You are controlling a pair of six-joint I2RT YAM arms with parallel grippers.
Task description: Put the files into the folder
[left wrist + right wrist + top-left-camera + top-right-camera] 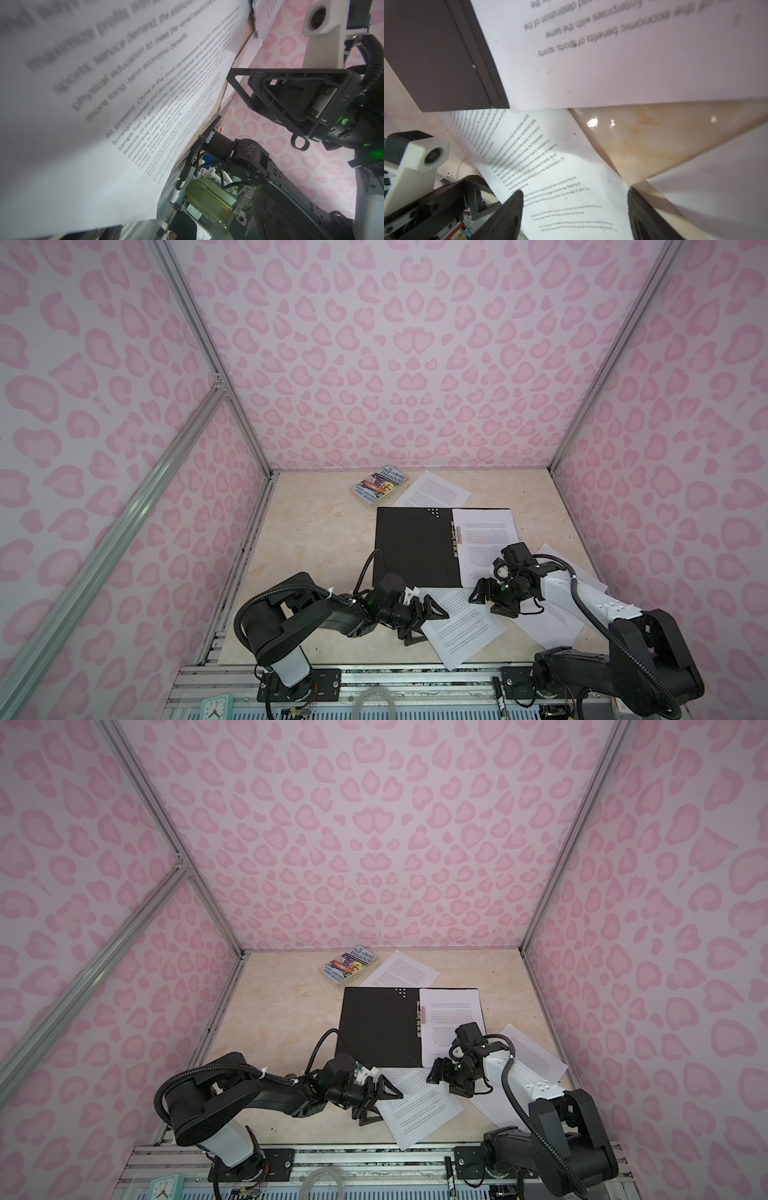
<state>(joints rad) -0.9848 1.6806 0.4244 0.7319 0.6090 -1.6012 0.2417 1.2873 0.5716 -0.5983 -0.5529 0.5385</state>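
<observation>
Though files (486,531) are seen laid in the folder (415,547), a sheet (461,630) is left between left gripper (428,624) and right gripper (488,601) (both spread, nothing clamped); others are left farther off.

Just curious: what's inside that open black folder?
A printed sheet covers the folder's right half, beside the metal clip; the left half is bare. Anything beneath it is hidden.

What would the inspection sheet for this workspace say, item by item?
Surface: beige marbled table, glossy.
Job's things: folder open, black inside up, one sheet on its right half; loose sheets behind, in front, right.
Clutter: paperback book at back.
Grippers: left gripper and right gripper open, both at the front sheet, nothing held.
Cables: black hoses along both arms; one loops by the folder.
Surroundings: pink heart-print walls, clock on front rail.
</observation>
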